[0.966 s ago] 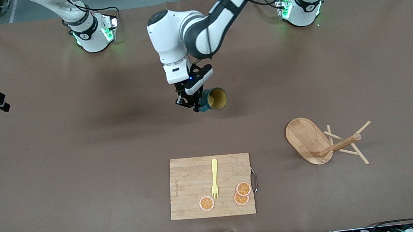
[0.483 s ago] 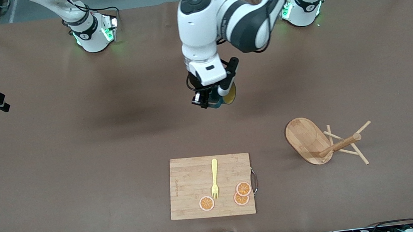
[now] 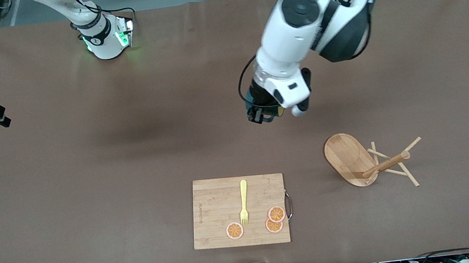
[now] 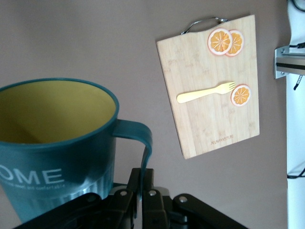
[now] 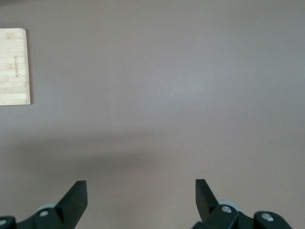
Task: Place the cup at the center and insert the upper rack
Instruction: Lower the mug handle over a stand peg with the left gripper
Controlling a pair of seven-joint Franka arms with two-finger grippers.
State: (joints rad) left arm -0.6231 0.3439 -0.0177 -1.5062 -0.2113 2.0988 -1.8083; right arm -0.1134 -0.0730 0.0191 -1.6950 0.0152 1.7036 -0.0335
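My left gripper (image 3: pixel 262 117) is shut on the thin handle of the dark teal cup (image 4: pixel 57 148) and holds it in the air over the middle of the table. In the left wrist view the gripper (image 4: pixel 142 175) pinches the handle, and the cup's mustard-yellow inside shows. In the front view the cup is mostly hidden under the hand. The upper rack (image 3: pixel 368 161), a wooden mug tree, stands upright toward the left arm's end of the table, its oval base flat on the table. My right gripper (image 5: pixel 140 191) is open and empty, high over bare table.
A bamboo cutting board (image 3: pixel 239 211) lies near the front edge with a yellow fork (image 3: pixel 243 202) and three orange slices (image 3: pixel 275 214) on it. It also shows in the left wrist view (image 4: pixel 209 86) and in the right wrist view (image 5: pixel 14 67).
My left arm has swung toward the left arm's end of the table with the cup, and the wrist has turned so the cup's mouth no longer shows from the front. The rack has not moved.
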